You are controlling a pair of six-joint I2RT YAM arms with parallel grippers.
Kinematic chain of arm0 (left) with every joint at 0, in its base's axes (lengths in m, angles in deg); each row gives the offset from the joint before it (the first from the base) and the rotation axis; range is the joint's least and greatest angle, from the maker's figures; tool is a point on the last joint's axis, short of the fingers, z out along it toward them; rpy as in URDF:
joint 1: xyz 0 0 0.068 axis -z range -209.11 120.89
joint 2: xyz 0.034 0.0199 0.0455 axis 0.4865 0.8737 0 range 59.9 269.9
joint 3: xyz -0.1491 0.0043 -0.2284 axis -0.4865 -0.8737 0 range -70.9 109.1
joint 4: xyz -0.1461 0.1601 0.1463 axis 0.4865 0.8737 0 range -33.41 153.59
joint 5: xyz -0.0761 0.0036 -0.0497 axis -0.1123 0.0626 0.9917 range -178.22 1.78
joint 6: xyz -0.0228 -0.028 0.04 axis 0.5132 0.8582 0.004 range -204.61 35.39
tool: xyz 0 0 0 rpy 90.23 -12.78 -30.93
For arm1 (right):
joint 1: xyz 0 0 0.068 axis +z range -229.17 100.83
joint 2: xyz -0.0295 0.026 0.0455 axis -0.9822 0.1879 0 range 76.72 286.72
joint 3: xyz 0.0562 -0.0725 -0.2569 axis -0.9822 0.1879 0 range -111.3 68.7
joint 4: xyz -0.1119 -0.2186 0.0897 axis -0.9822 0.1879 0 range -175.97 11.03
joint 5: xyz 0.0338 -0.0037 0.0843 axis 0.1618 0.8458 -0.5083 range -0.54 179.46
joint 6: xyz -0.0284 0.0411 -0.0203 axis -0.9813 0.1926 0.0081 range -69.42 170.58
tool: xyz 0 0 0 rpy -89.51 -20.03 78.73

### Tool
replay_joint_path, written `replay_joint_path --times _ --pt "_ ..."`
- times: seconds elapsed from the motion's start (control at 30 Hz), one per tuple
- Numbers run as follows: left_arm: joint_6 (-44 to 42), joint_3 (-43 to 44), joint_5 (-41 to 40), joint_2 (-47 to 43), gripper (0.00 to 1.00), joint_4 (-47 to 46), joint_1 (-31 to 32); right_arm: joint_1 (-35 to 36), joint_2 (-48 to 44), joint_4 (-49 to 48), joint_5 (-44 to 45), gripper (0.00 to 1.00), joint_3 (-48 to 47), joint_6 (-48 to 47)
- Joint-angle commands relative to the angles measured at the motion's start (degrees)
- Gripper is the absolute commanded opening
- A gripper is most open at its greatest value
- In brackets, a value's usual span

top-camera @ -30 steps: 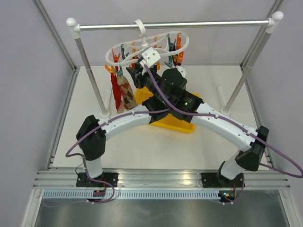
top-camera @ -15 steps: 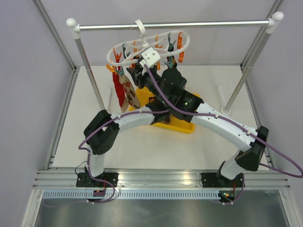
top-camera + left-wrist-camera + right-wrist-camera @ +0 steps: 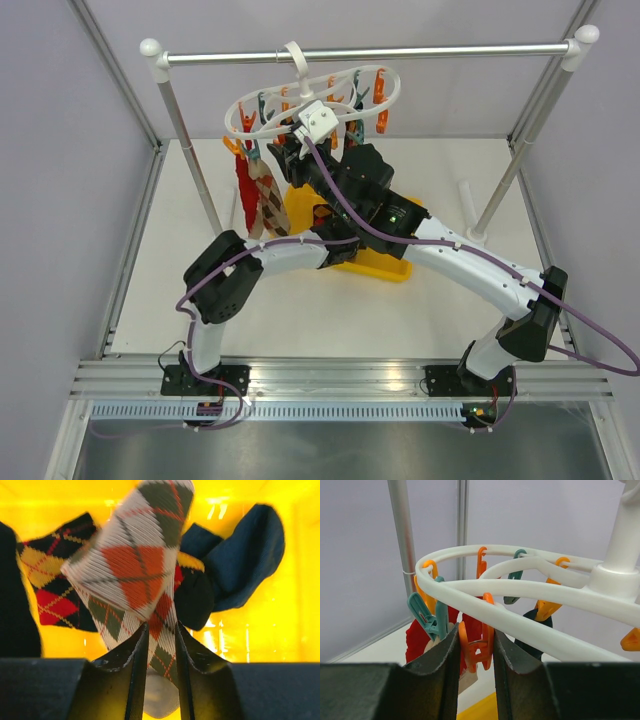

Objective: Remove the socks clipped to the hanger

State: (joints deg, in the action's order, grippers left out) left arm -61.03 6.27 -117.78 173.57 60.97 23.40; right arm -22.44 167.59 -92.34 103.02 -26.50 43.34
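Note:
My left gripper (image 3: 159,628) is part open over a white, orange and green argyle sock (image 3: 135,565) in the yellow bin (image 3: 280,630). A dark navy sock (image 3: 240,565) and a black, red and yellow argyle sock (image 3: 55,590) lie in the bin. My right gripper (image 3: 475,628) is shut on an orange peg (image 3: 476,649) under the white hanger (image 3: 535,626). Behind it, a teal peg (image 3: 427,617) holds a pale sock, and a red sock (image 3: 417,640) hangs there too. In the top view the hanger (image 3: 296,58) hangs from the rail, with socks (image 3: 258,195) clipped at its left.
The silver rail (image 3: 420,50) spans two slanted posts (image 3: 190,150). The yellow bin (image 3: 378,264) sits mid-table under both arms. My left wrist is tucked beneath the right arm (image 3: 440,245). Grey walls close in both sides.
My left arm's elbow has swung right and forward while its wrist stayed over the bin. The right gripper stayed at the hanger, which swayed slightly.

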Motion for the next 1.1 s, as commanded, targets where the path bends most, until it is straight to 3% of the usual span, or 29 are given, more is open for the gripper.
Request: replay_joint_path --times 0.0,0.3,0.53,0.63,0.9,1.07 --pt "2.88 -0.88 1.70 1.11 0.32 0.89 -0.13 -0.04 0.01 -0.22 0.41 0.02 -1.92 0.30" --pt "5.34 -4.65 2.32 -1.07 0.33 1.07 -0.22 -0.13 -0.08 -0.31 0.15 0.03 -1.75 0.57" --pt "2.54 -10.10 2.75 -8.36 0.61 -4.12 -0.13 -0.04 -0.17 -0.31 0.32 0.03 -1.75 0.30" --pt "0.69 -12.91 3.72 -12.14 0.65 -8.86 -0.04 -0.04 -0.08 -0.31 0.41 0.03 -1.83 0.30" --pt "-4.14 -18.80 6.53 -21.10 0.68 -14.75 0.92 -0.04 -0.43 -0.13 0.85 0.03 -1.48 0.04" --pt "-4.94 -26.79 9.07 -26.38 0.69 -19.76 1.72 -0.04 -1.48 -0.13 1.20 0.03 -0.17 -0.05"
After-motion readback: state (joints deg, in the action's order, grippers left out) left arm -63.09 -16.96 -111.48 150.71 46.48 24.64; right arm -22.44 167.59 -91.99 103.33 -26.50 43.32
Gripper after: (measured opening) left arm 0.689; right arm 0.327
